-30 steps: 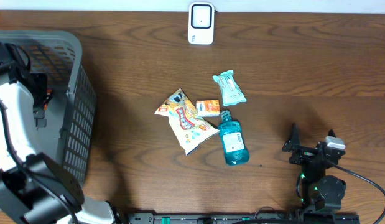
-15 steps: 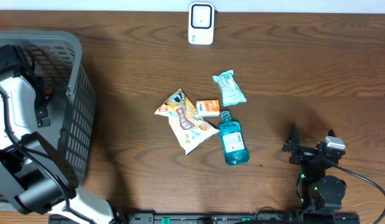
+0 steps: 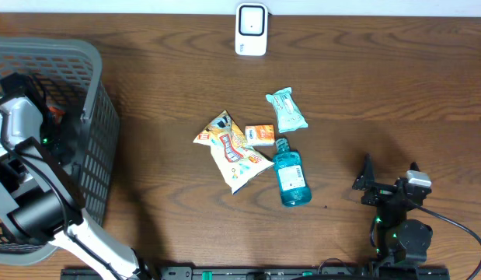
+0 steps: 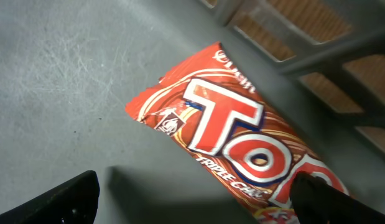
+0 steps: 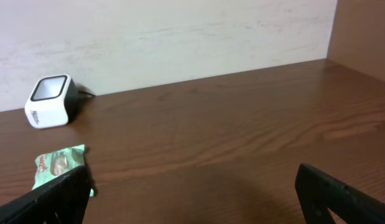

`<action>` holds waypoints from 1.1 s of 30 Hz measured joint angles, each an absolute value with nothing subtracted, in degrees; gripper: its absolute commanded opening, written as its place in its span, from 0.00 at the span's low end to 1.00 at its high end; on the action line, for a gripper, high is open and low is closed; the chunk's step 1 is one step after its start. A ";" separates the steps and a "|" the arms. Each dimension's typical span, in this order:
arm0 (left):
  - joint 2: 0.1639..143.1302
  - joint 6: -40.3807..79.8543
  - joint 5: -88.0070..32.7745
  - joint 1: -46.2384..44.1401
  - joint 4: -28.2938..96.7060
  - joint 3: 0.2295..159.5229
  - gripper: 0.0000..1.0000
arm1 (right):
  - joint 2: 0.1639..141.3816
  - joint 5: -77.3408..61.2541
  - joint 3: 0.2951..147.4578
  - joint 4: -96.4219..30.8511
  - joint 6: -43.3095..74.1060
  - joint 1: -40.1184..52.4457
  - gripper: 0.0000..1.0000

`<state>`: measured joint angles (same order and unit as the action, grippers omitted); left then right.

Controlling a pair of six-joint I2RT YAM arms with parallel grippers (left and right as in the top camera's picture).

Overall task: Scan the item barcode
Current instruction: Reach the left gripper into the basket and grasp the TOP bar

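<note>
- Nearest us, the right gripper [image 3: 389,185] sits at the front right of the table [image 3: 170,78]. Its 2 fingers are spread wide with nothing between them. Its own wrist camera crops both fingers at the bottom corners.
- The left gripper [image 4: 198,198] is down inside the grey basket [image 3: 100,124] at the left, jaws fully apart and empty. It hovers above a red snack bar [image 4: 229,124] lying flat on the basket floor, and we see only its 2 dark tips.
- The wrapper is cut off at the lower right, so we read only part of its name. Its underside is hidden, and we cannot make out a barcode.
- From overhead, arm and basket wall hide nearly all of the bar, so only the left wrist view shows it properly.
- Mid-table, 4 items cluster: a blue bottle [image 3: 291,177], an orange box [image 3: 260,134] just beside its cap, a snack bag [image 3: 232,152] to their left, and a green packet [image 3: 286,110] beyond.
- Farthest, the white scanner [image 3: 251,29] stands at the back edge. The right wrist view shows its side and the packet partly behind a finger, and the other items fall outside its frame.
</note>
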<state>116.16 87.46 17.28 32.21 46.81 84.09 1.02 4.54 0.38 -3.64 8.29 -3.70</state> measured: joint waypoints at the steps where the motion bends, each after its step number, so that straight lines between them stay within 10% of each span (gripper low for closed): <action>1: 116.49 87.64 17.28 32.21 46.83 84.09 1.00 | 1.02 4.54 0.38 -3.66 8.29 -3.70 0.99; 4: 116.75 88.31 17.15 32.21 47.79 84.09 0.75 | 1.02 4.54 0.38 -3.66 8.29 -3.70 0.99; 8: 117.03 88.71 16.64 32.21 51.66 84.16 0.08 | 1.02 4.54 0.38 -3.66 8.29 -3.70 0.99; 10: 117.12 88.73 16.58 32.21 54.96 84.23 0.07 | 1.02 4.54 0.38 -3.64 8.29 -3.70 0.99; 15: 117.67 88.68 16.05 32.21 64.23 84.18 0.13 | 1.02 4.54 0.38 -3.64 8.29 -3.70 0.99; 19: 117.10 88.33 15.33 32.21 65.65 84.03 0.74 | 0.99 4.54 0.38 -3.64 8.29 -3.70 0.99; 22: 113.32 87.64 15.09 32.21 65.76 83.92 0.96 | 0.99 4.54 0.38 -3.64 8.29 -3.70 0.99; 33: 108.55 86.76 15.11 32.21 59.11 81.28 0.98 | 0.99 4.54 0.38 -3.66 8.29 -3.70 0.99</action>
